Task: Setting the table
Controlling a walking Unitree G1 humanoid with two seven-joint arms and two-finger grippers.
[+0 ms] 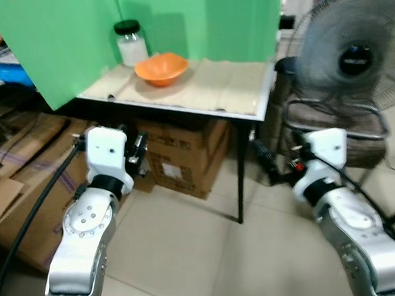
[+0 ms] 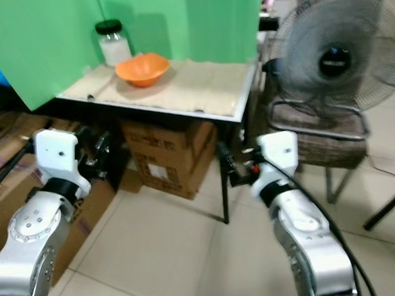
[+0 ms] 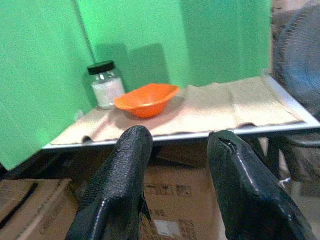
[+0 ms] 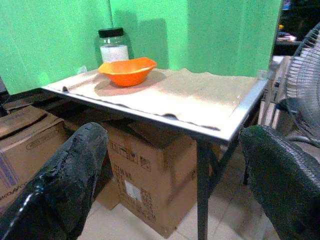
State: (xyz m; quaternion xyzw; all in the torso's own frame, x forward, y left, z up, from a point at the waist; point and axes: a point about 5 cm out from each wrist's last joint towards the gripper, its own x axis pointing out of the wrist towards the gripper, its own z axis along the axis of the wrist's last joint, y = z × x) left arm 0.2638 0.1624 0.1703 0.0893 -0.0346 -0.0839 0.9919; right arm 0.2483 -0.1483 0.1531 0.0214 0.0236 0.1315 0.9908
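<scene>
Orange plastic caught our eye first: an orange bowl (image 1: 161,68) sat on the table (image 1: 265,96) toward its rear left corner, on a beige cloth (image 1: 213,86) that covered most of the top. Just behind the bowl, nearer that same corner, a glass jar (image 1: 130,43) with a black lid and white contents stood upright; from our views we could not tell whether jar and bowl touched. Green screens (image 1: 195,19) rose along the table's back and left edges.

We held both arms before the table's front edge, above the level of its top and well apart from the bowl. Our left gripper (image 3: 175,185) pointed at the front edge with its two black fingers spread and nothing between them. Our right gripper (image 4: 175,185) faced the table's front right leg (image 1: 240,172), fingers parted wide and likewise empty.

Cardboard boxes (image 1: 184,149) were stacked under the table and to its left. A standing fan (image 1: 357,55) stood beyond the right edge, with a chair (image 1: 332,132) beneath and behind it, on a tiled floor (image 1: 191,257).
</scene>
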